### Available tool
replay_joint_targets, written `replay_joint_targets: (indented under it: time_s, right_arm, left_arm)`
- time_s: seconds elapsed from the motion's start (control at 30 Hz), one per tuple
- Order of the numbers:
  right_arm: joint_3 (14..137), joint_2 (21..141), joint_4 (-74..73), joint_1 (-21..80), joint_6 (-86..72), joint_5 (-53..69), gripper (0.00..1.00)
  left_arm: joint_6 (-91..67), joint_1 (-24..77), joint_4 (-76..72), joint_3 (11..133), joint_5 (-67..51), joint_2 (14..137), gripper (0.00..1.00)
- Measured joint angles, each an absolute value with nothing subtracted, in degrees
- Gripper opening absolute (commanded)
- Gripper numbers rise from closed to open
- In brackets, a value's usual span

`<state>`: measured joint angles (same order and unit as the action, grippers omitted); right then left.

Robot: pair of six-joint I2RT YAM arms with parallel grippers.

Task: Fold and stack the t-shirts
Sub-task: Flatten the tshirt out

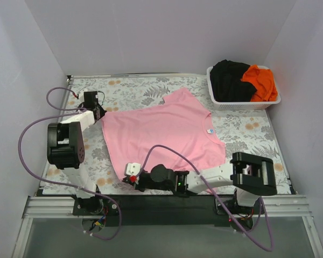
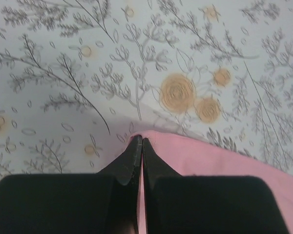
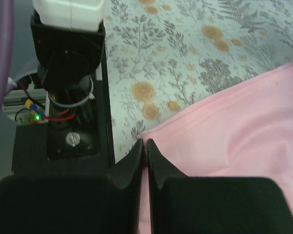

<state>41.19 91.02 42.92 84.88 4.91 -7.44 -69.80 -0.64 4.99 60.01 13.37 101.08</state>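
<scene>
A light pink t-shirt (image 1: 161, 134) lies spread flat in the middle of the table, neck label towards the right. My left gripper (image 1: 99, 114) is shut on the shirt's far left corner; in the left wrist view the gripper (image 2: 139, 142) pinches pink cloth (image 2: 219, 161) between its fingers. My right gripper (image 1: 130, 177) is shut on the shirt's near left corner; in the right wrist view the gripper (image 3: 142, 145) pinches the shirt's hem (image 3: 234, 131). A black t-shirt (image 1: 230, 79) and a bright orange t-shirt (image 1: 261, 83) lie bundled in the basket.
A white lattice basket (image 1: 242, 104) stands at the back right corner. The table wears a floral cloth (image 1: 134, 88). The left arm's base (image 3: 68, 87) and the table's near edge sit close beside my right gripper. Walls close in the back and both sides.
</scene>
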Motion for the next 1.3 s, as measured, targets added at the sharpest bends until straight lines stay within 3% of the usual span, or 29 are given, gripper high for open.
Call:
replay_joint_targets:
  time_s: [0.17,0.23,0.27,0.37,0.43,0.7,0.93,1.03,1.1,1.13,1.17,1.27,1.3]
  right_arm:
    - [51.6,101.2,44.7,84.3,4.9,-2.9,0.01]
    - [54.5,103.5,44.8,83.7,4.7,-0.6,0.24]
    - [55.6,104.3,44.7,83.5,4.7,0.3,0.48]
    - [57.7,104.9,44.3,82.8,4.7,2.3,0.98]
    - [58.2,104.6,44.1,82.4,5.3,2.8,0.99]
    - [48.5,90.9,42.0,77.7,6.0,0.3,0.98]
    - [45.7,85.9,39.3,55.5,3.5,-0.9,0.93]
    - [49.2,91.5,36.3,48.1,2.7,-0.5,0.8]
    - [52.8,97.0,34.3,43.6,1.7,0.9,0.64]
    - [54.5,99.6,33.2,41.6,1.0,1.7,0.56]
    - [56.2,102.0,32.0,39.7,0.2,2.6,0.36]
    - [60.5,107.7,29.1,34.5,-1.6,4.7,0.02]
    - [61.7,109.1,28.4,33.1,-2.0,5.3,0.01]
  left_arm:
    - [-69.2,-4.9,6.6,67.6,12.6,109.1,0.0]
    - [-69.0,-6.4,7.1,69.9,11.9,111.3,0.0]
    - [-68.8,-6.9,7.3,71.0,11.5,112.2,0.0]
    - [-67.9,-8.1,7.5,73.7,10.3,114.3,0.0]
    - [-67.0,-8.3,7.4,75.3,9.4,115.4,0.0]
    - [-64.7,-9.0,5.7,76.2,5.2,116.0,0.0]
    - [-64.1,-9.6,4.2,77.5,2.3,116.9,0.0]
    - [-64.0,-9.6,3.6,78.4,1.5,117.9,0.0]
    - [-63.9,-9.6,3.2,78.4,1.1,118.4,0.0]
    - [-63.9,-9.6,3.0,78.4,1.0,118.7,0.0]
    - [-63.8,-9.6,2.9,78.4,0.9,118.9,0.0]
    - [-63.8,-9.6,2.5,78.5,0.2,119.7,0.0]
    - [-63.8,-9.6,2.5,78.6,-0.1,119.9,0.0]
